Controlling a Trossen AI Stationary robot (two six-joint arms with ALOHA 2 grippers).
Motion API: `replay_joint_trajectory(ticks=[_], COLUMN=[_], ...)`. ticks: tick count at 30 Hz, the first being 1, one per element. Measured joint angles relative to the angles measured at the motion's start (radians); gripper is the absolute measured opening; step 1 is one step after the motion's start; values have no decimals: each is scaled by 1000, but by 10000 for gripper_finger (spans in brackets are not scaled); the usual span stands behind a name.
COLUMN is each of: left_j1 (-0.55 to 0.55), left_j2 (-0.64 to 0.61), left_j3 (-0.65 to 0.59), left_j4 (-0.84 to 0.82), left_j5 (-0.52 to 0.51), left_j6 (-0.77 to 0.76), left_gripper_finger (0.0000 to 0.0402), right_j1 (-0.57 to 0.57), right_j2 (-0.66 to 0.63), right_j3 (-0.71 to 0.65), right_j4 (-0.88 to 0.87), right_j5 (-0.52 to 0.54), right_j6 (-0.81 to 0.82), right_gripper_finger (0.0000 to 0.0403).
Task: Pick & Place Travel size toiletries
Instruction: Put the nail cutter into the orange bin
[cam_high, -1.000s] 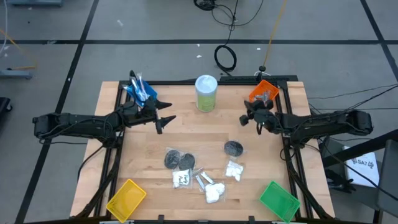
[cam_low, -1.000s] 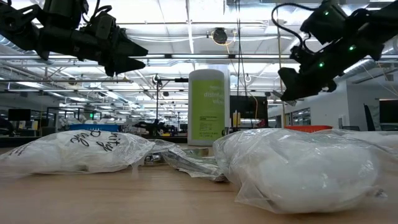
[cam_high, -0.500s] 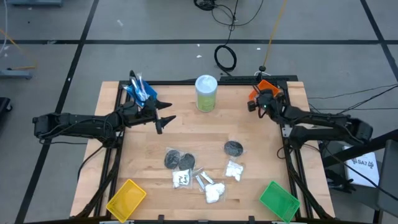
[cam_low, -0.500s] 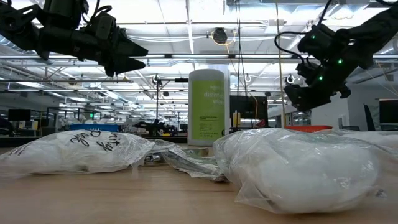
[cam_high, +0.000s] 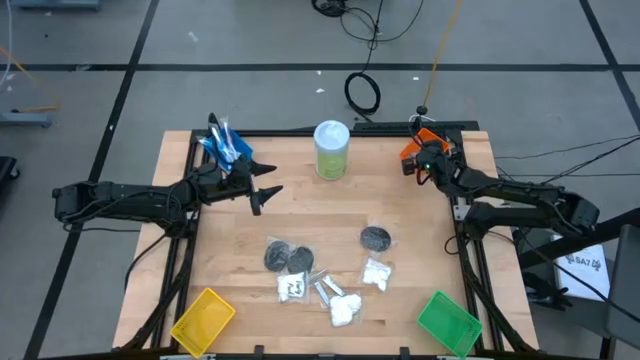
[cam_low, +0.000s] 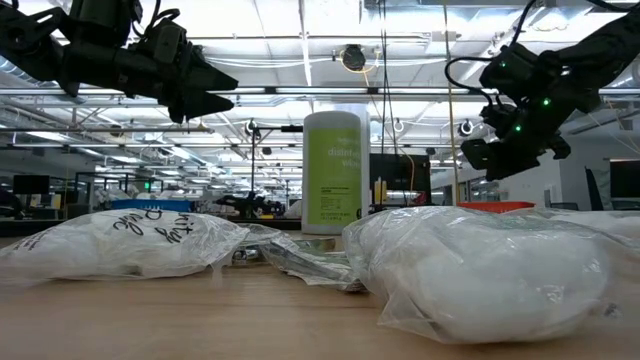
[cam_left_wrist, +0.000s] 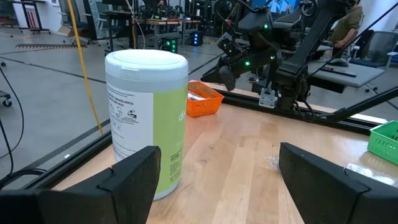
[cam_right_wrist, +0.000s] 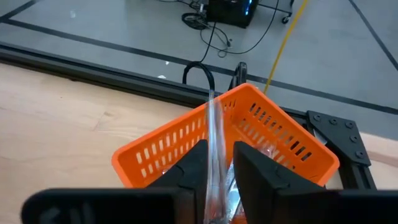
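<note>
A: Right wrist view: right gripper (cam_right_wrist: 216, 171) over the orange bin (cam_right_wrist: 186, 146), fingers nearly together, pinching a thin clear plastic packet (cam_right_wrist: 214, 130) that stands up between them. Hangs above the bin's lattice wall, at the table's 1 o'clock corner in the high view.

B: And the left gripper (cam_high: 268, 190)?

A: Spread wide, holding nothing, raised at about 10 o'clock, pointing toward the tall pale-green canister (cam_high: 331, 149) at 12.

B: Rest of the toiletries?

A: Clustered toward 6 o'clock on the pale wooden table (cam_high: 300, 220), well apart from both grippers. Dark grey round discs (cam_high: 286, 257) to the left, another disc (cam_high: 375, 237) to the right. Crinkled white packets (cam_high: 377, 272) and short silver tubes (cam_high: 326, 291) just below. Glossy film over soft white filling, seen low.

B: Other bins?

A: Blue bin (cam_high: 224, 145) at 11, yellow bin (cam_high: 203, 319) at 7, green bin (cam_high: 447, 322) at 5; all slotted plastic.
</note>
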Motion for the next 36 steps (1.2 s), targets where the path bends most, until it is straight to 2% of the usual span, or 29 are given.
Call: replay_joint_trajectory(ticks=[10,12,14,21,24,27,29,31,34,36], left_j1=[0,0,0,0,0,0,0,0,0,0], left_j2=[0,0,0,0,0,0,0,0,0,0], left_j3=[0,0,0,0,0,0,0,0,0,0], left_j4=[0,0,0,0,0,0,0,0,0,0], left_j5=[0,0,0,0,0,0,0,0,0,0], left_j6=[0,0,0,0,0,0,0,0,0,0], left_gripper_finger=[321,321,321,321,321,321,321,321,321,321], right_j1=[-3,2,9,82,170,301,405,513,678,772], right_j2=[0,0,0,0,13,39,66,95,157,209], right_j3=[0,0,0,0,0,0,1,4,47,103], right_j4=[4,19,55,378,548,683,757,797,751,631], right_j5=[-2,-28,-133,-676,-837,-947,-967,-943,-785,-649], right_j6=[13,12,-14,-40,-37,-84,-119,-137,-177,-197], right_gripper_finger=[108,114,118,120,120,130,143,162,196,219])
